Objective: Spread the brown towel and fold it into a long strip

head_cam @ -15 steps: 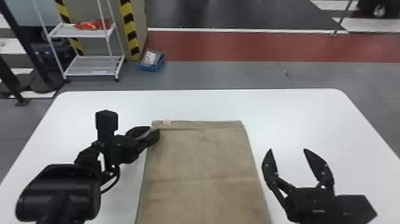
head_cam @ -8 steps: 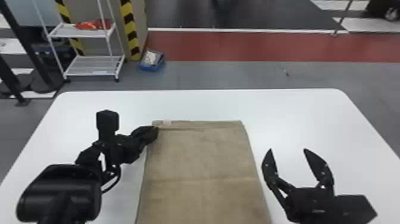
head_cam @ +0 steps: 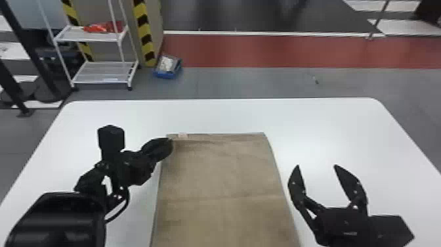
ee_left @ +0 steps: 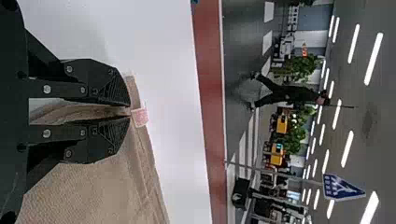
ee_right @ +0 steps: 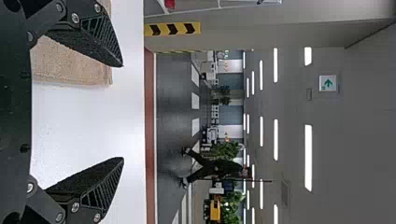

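Pinching the brown towel (head_cam: 223, 184) by its far left corner, beside the small pink tag (ee_left: 139, 117), the left claw (head_cam: 170, 141) has cloth clamped between its fingers; the right claw (head_cam: 316, 166) is spread wide near the opposite edge. The towel lies flat on the white counter (head_cam: 328, 131). It should handle light and limp, unlikely to slip; its corners look the best holds.

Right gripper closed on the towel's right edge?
No, the right gripper has its fingers wide apart, with the white table showing between their tips.
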`<state>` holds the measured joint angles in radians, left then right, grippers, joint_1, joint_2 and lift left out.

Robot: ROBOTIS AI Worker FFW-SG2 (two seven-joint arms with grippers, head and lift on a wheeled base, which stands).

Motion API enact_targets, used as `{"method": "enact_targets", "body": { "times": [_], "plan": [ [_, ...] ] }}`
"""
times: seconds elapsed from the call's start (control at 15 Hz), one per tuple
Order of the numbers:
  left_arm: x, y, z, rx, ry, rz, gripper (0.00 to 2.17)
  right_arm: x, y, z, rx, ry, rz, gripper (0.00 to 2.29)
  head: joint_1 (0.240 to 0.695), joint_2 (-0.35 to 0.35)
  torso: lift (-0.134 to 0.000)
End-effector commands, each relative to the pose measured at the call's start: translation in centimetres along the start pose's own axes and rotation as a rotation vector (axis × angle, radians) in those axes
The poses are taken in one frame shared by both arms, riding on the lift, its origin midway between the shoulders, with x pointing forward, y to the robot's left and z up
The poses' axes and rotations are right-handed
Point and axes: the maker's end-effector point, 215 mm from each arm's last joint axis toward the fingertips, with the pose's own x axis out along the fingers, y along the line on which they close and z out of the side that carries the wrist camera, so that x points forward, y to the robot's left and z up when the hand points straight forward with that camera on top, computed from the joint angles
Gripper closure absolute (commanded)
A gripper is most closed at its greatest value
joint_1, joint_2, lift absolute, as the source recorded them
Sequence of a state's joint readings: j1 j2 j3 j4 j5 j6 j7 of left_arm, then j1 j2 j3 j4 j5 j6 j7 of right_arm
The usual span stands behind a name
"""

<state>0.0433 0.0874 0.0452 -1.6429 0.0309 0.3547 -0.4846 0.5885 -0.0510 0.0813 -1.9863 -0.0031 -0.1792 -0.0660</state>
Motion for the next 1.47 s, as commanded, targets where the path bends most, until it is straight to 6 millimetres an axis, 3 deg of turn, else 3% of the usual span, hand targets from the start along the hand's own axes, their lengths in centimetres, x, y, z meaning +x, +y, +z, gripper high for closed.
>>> {"method": "enact_targets", "body": {
  "times": [0.0, 0.27, 0.47, 0.6, 0.8, 1.0, 1.2, 1.27, 1.33, 1.4],
  "plan": [
    [-2.1, -1.9, 2.4, 0.018, -0.044, -0.018, 0.98, 0.1, 0.3, 0.2, 0.005, -0.005, 0.004, 0.19, 0.695, -0.018, -0.125],
    [-5.9, -8.1, 6.0, 0.043, -0.063, -0.102, 0.97, 0.0, 0.3, 0.9, 0.005, -0.029, 0.006, 0.19, 0.695, -0.036, -0.125],
    [-8.3, -12.9, 5.9, -0.004, -0.007, -0.203, 0.97, -0.8, -0.4, 3.6, 0.019, -0.111, -0.006, 0.19, 0.695, -0.088, -0.125],
    [-9.4, -14.7, 5.6, -0.007, 0.006, -0.230, 0.97, -1.2, -1.4, 5.0, 0.026, -0.142, -0.022, 0.19, 0.695, -0.122, -0.125],
    [-10.3, -17.0, 4.3, -0.023, 0.043, -0.266, 0.97, -1.7, -2.6, 6.3, 0.035, -0.168, -0.040, 0.19, 0.695, -0.183, -0.125],
    [-11.8, -20.6, 0.4, -0.083, 0.168, -0.378, 0.97, -1.7, -2.6, 6.8, 0.035, -0.175, -0.035, 0.19, 0.695, -0.222, -0.125],
    [-13.2, -25.8, -1.0, -0.086, 0.204, -0.547, 0.97, -1.6, -2.7, 6.8, 0.044, -0.174, -0.034, 0.19, 0.695, -0.289, -0.125],
    [-13.4, -26.8, -1.1, -0.082, 0.206, -0.574, 0.77, -1.6, -2.6, 6.8, 0.044, -0.175, -0.031, 0.19, 0.695, -0.309, -0.125],
    [-13.3, -27.1, -1.4, -0.085, 0.213, -0.580, 0.23, -1.5, -2.5, 6.8, 0.045, -0.174, -0.030, 0.19, 0.695, -0.328, -0.125],
    [-13.0, -26.8, -1.7, -0.086, 0.217, -0.565, 0.00, -1.5, -2.5, 6.7, 0.046, -0.170, -0.029, 0.19, 0.695, -0.341, -0.125]
  ]
}}
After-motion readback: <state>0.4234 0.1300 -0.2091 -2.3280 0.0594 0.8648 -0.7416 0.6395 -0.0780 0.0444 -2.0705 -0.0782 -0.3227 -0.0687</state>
